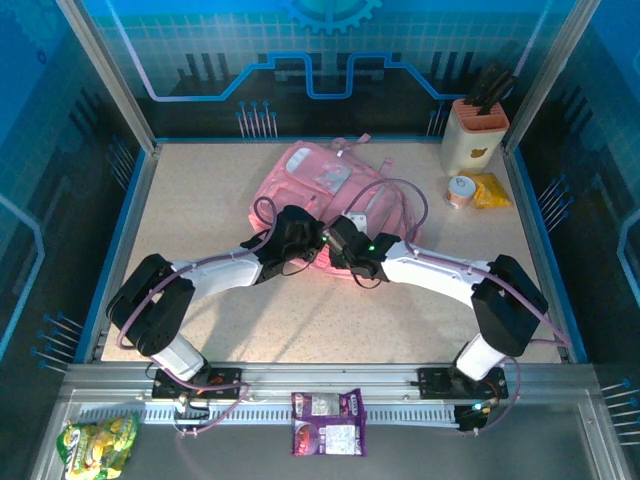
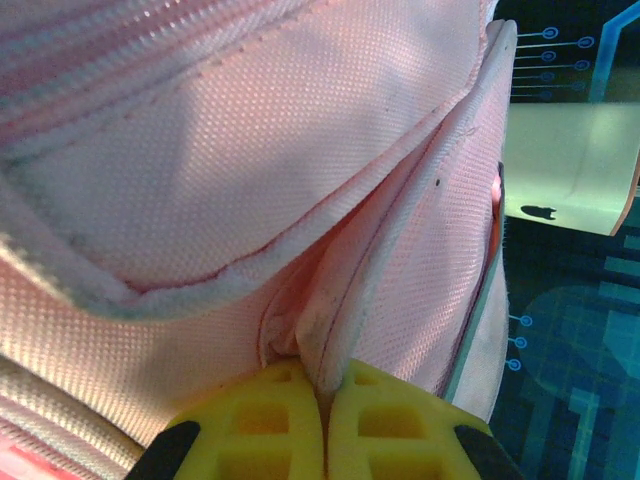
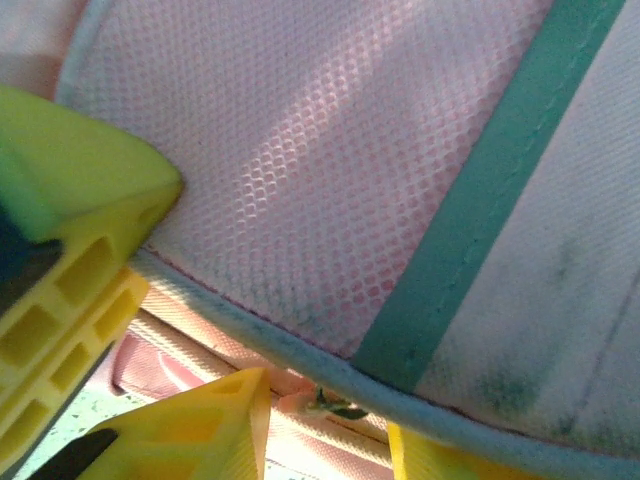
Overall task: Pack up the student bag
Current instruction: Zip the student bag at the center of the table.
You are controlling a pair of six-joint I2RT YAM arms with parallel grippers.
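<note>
The student bag (image 1: 318,185), a big soft pink backpack, lies flat in the middle of the table with its straps toward the right. Both grippers meet at its near edge. My left gripper (image 1: 308,240) (image 2: 325,385) is shut, its yellow fingers (image 2: 265,420) pinching a fold of the bag's pale-piped fabric (image 2: 330,300). My right gripper (image 1: 342,240) (image 3: 325,415) stands partly open under a pink mesh panel with a teal stripe (image 3: 480,200). The panel's piped edge crosses over its fingertips (image 3: 215,425), hiding the right one. A yellow finger of the left gripper (image 3: 70,240) sits close beside it.
A cream knife block (image 1: 474,135) stands at the back right, with a small round tin (image 1: 460,190) and a yellow packet (image 1: 490,190) beside it. A purple snack packet (image 1: 328,422) and a green-yellow packet (image 1: 97,445) lie on the front ledge.
</note>
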